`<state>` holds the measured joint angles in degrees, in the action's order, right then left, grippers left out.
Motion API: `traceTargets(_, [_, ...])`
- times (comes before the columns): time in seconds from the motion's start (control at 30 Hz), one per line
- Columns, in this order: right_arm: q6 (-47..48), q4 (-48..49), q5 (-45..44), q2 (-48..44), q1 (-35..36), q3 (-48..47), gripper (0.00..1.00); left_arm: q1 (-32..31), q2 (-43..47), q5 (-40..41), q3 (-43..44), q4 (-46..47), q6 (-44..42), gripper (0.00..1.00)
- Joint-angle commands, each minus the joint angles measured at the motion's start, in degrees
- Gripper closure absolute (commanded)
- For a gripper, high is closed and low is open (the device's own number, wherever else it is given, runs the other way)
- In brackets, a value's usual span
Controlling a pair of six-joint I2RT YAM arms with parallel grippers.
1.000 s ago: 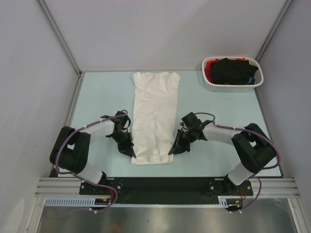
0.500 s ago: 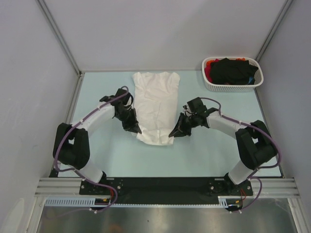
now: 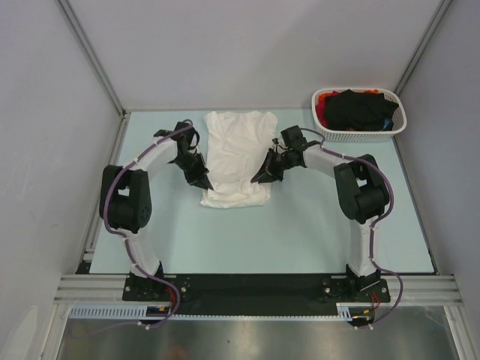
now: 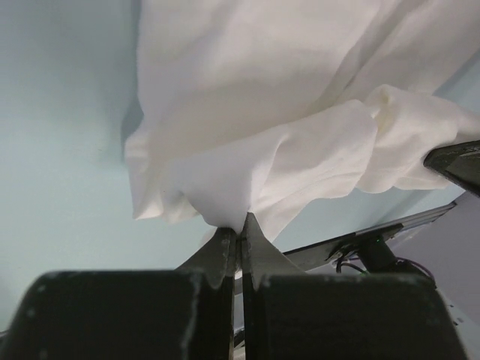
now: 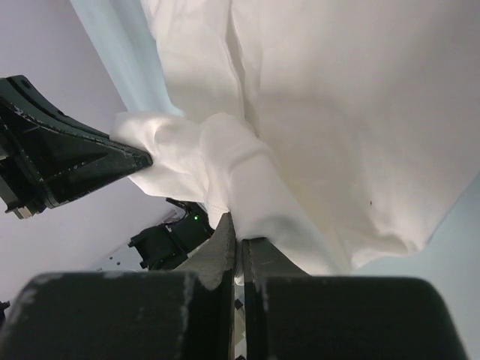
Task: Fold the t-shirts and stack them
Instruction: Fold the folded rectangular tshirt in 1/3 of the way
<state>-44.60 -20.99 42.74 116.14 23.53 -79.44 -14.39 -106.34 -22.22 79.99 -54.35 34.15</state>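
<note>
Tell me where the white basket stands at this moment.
In the top view, the white basket stands at the far right corner of the table, right of the white t-shirt.

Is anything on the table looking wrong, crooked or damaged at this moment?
Nothing is spilled or damaged. Only the white shirt looks untidy: its near edge is bunched and sagging between the left gripper and the right gripper, both shut on it. The black and red shirts lie heaped in the basket.
</note>
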Motion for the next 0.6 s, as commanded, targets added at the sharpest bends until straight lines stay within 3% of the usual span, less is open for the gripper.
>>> traceTargets(0.0, [1.2, -0.5, 2.4, 2.6, -1.3, -6.4, 1.00, 3.9, -3.0, -0.1, 5.9, -1.6, -2.5, 1.00])
traceTargets(0.3, [0.4, -3.8, 0.0, 5.9, -2.9, -10.6, 1.00, 4.5, -14.9, -5.4, 19.1, -4.1, -7.7, 1.00])
traceTargets(0.5, [1.8, -5.5, -1.3, 7.4, -3.5, -11.6, 1.00, 4.5, -17.6, -5.8, 20.5, -4.0, -8.0, 0.99])
traceTargets(0.57, [1.7, -5.6, -2.1, 8.3, -3.6, -11.7, 0.99, 4.5, -17.8, -6.1, 20.6, -3.5, -8.0, 0.59])
